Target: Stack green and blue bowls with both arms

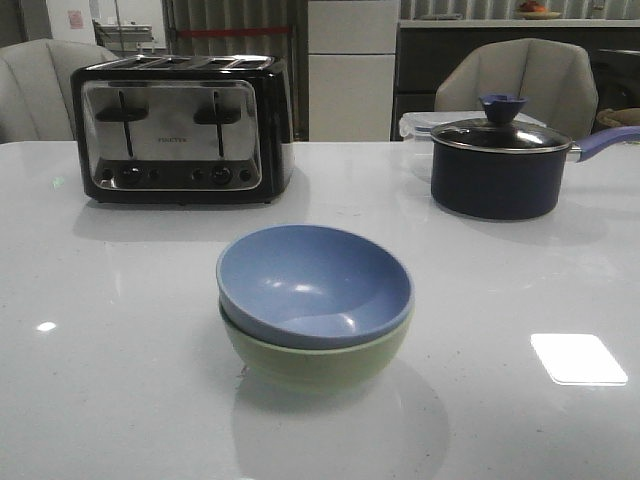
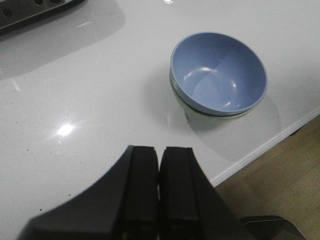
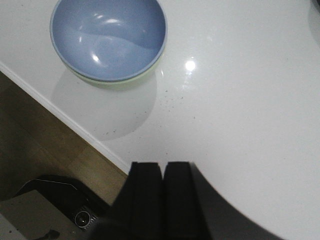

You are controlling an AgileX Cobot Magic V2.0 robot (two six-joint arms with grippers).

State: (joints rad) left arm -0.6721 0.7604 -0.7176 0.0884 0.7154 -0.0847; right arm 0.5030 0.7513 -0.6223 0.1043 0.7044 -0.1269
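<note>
The dusty blue bowl [image 1: 315, 283] sits nested inside the pale green bowl [image 1: 320, 365] in the middle of the white table, near its front edge. The stack also shows in the left wrist view, blue bowl [image 2: 218, 72] over the green bowl's rim [image 2: 186, 107], and in the right wrist view, blue bowl [image 3: 108, 37] over green bowl [image 3: 125, 82]. My left gripper [image 2: 159, 152] is shut and empty, held above the table well apart from the bowls. My right gripper [image 3: 162, 167] is shut and empty, above the table's front edge. Neither arm shows in the front view.
A chrome and black toaster [image 1: 180, 130] stands at the back left. A dark lidded saucepan [image 1: 497, 165] with a blue handle stands at the back right, with a clear container [image 1: 415, 125] behind it. Chairs stand beyond the table. The table's front edge [image 2: 260, 147] runs close to the bowls.
</note>
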